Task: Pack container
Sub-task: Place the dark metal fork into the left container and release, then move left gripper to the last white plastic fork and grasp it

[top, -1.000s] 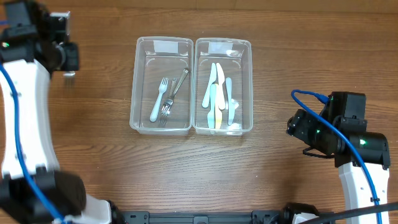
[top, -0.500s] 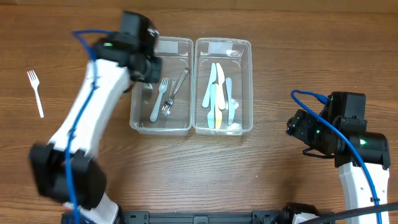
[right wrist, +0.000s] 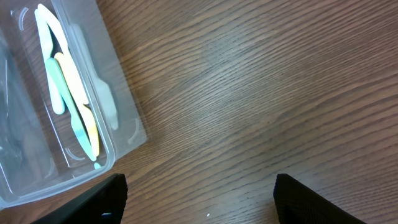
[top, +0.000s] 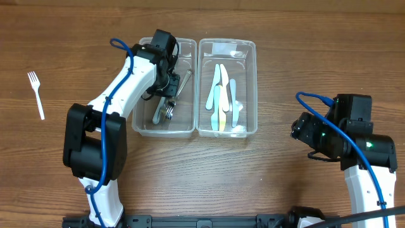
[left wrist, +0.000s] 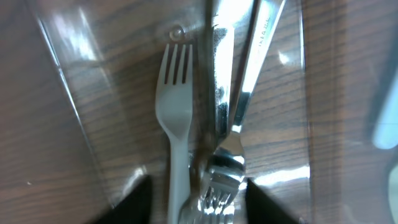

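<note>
I am holding my left gripper (left wrist: 199, 202) low inside the left container (top: 136, 95), its fingers (left wrist: 134, 199) apart and gripping nothing. Right below them a pale fork (left wrist: 177, 106) is lying beside the metal forks (left wrist: 227, 112), all flat on the clear floor. The right container (top: 255, 88), touching the left one along its side, is holding the knives (top: 221, 95), so I am judging the sorting to be largely done. One loose white fork (top: 35, 95) is lying on the table (top: 253, 177) well apart from both boxes, off to my left, and that is looking like the piece left for me to fetch. My right gripper (right wrist: 199, 199) is hanging over bare wood near the right container's corner, its fingers spread and empty. The table is showing brown wood grain, flat and dry. I am seeing nothing of the room beyond it.
</note>
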### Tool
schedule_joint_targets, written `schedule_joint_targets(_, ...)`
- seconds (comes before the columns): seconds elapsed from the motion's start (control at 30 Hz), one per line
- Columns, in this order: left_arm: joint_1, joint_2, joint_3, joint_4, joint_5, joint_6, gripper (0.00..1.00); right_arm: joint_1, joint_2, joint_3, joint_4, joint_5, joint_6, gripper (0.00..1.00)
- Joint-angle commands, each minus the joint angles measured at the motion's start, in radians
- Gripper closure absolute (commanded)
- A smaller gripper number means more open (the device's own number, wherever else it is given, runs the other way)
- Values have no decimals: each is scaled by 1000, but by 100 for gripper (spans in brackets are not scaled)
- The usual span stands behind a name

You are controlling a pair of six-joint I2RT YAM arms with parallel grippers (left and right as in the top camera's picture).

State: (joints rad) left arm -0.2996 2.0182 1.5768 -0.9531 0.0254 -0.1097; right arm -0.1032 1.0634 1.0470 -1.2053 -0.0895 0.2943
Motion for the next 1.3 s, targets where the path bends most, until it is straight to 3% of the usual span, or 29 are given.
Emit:
schedule_joint_targets(0.0, -1, -54, 116, -35, -7, 58, 40, 4, -4, 2, 3, -2, 0, 22)
schedule_joint_targets(0.23, 40, -180, 369, -266, -217, 87, 26, 4, -4, 2, 4, -2, 0, 22)
schedule_joint_targets(0.3, 108, -235, 406, -304, -240, 88, 20, 4, -4, 2, 5, -2, 0, 22)
schedule_joint_targets(0.57, 506, -288, 400, -320, -199, 40, 18, 4, -4, 2, 8, -2, 0, 22)
schedule_joint_targets(0.7, 711, -247, 381, -279, -135, 23, 16, 4, -4, 2, 8, -2, 0, 22)
schedule_joint_targets(0.9, 892, -103, 380, -226, -50, 82, 16, 4, -4, 2, 8, -2, 0, 22)
schedule_joint_targets(1.27, 937, 229, 380, -118, 5, 235, 17, 4, -4, 2, 6, -2, 0, 22)
